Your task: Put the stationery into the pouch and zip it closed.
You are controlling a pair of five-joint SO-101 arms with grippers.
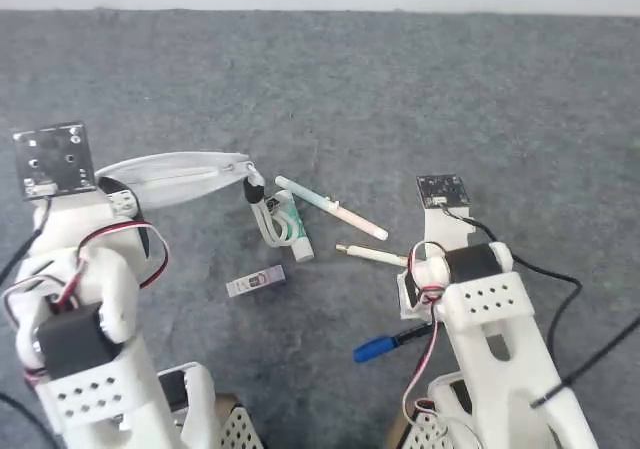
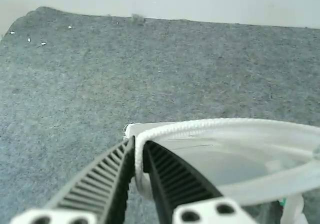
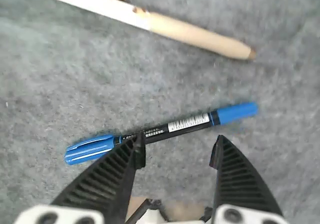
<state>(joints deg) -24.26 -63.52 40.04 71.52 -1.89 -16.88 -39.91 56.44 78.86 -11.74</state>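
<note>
Left gripper (image 2: 138,146) is clamped tight on the pouch (image 2: 235,154), its two ribbed fingers pinching the zipper edge near one end, with the pouch mouth gaping beyond them. Right gripper (image 3: 179,143) stands spread wide over the blue pen (image 3: 165,129), which lies flat on the mat (image 3: 60,84). One fingertip overlaps the barrel near the cap and the other sits just beside the far end; I cannot tell whether either truly touches. That wrist view also catches the cream pen (image 3: 150,22), lying apart from the blue one.

From the high view comes what the wrist views lack. The pouch is held on the left arm's side, and its free end reaches toward the middle of the mat, close to a green item (image 1: 285,219). A white pen (image 1: 330,207) lies just beside that item, with the cream pen near it, and a small block (image 1: 255,282) sits nearer the arms. The blue pen pokes out from under the right arm, well apart from the pouch. Every pen lies on the mat, outside the pouch
</note>
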